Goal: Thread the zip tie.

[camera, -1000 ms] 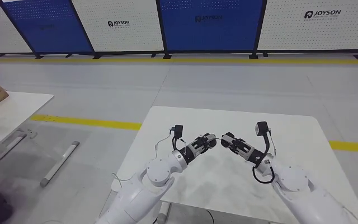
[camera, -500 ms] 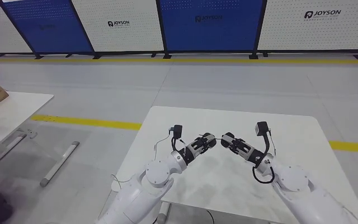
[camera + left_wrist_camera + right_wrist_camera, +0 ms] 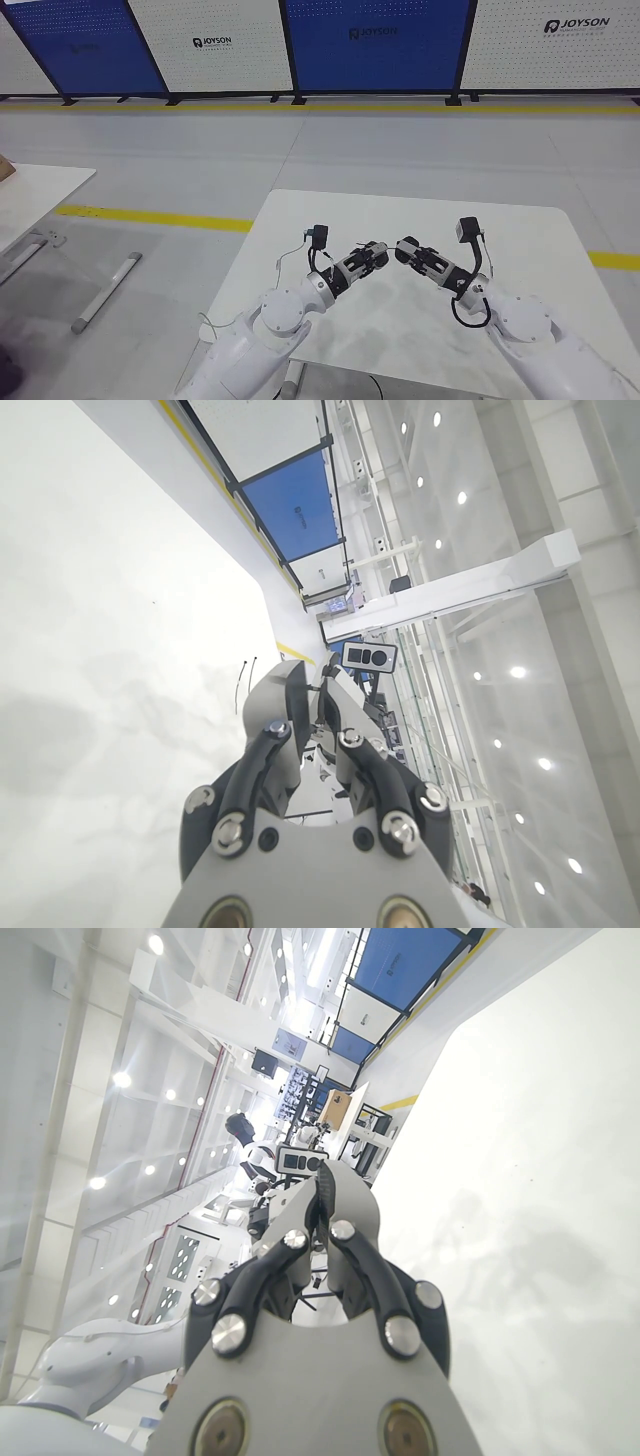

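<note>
Above the middle of the white table [image 3: 500, 225], my two grippers meet tip to tip. The left gripper [image 3: 378, 249] is slightly open around one end of a thin black zip tie [image 3: 390, 260], which sags in a small curve across to the right gripper [image 3: 402, 246], shut on the other end. In the left wrist view my left gripper [image 3: 310, 692] has a short piece of the black strip [image 3: 312, 689] crossing its narrow gap, with the right gripper facing it just beyond. In the right wrist view the right gripper [image 3: 320, 1193] has its pads pressed together.
Two spare black zip ties [image 3: 240, 687] lie side by side on the table near the grippers. Bare white tabletop surrounds both arms. A second white table [image 3: 40, 195] stands off to the left across the floor.
The left arm has edged slightly toward the right gripper. The right arm has held still, and the left gripper has closed further.
</note>
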### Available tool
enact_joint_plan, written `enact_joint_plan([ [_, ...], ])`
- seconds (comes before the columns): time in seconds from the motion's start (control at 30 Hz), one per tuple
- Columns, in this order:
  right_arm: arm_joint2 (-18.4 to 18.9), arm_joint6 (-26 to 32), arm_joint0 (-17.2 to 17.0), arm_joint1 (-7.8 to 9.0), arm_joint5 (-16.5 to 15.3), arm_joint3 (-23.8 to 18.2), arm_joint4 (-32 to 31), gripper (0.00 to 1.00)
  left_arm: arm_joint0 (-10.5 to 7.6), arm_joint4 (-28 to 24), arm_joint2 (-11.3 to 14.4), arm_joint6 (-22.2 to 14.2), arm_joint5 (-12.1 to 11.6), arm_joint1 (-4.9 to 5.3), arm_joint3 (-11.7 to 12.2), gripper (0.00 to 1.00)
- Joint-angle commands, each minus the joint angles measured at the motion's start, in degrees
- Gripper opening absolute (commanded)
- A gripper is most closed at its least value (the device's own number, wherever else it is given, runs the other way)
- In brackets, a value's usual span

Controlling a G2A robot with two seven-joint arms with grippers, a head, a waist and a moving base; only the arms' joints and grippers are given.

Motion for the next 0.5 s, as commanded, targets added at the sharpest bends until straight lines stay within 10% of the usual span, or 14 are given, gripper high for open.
enact_joint_plan([
  [0.0,0.0,0.0,0.0,0.0,0.0,0.0,0.0,0.0,0.0,0.0,0.0,0.0,0.0,0.0,0.0,1.0],
  [0.33,0.0,0.0,0.0,0.0,0.0,0.0,0.0,0.0,-0.01,1.2,0.6,2.5,-0.7,-0.24,0.7,1.0],
  [0.43,0.0,0.0,0.0,0.0,0.0,0.0,0.0,0.0,0.01,0.8,0.5,2.3,-1.2,-0.27,1.0,0.44],
  [0.47,0.0,0.0,0.0,0.0,0.0,0.0,0.0,0.0,0.04,0.7,0.4,2.2,-1.4,-0.27,1.1,0.39],
])
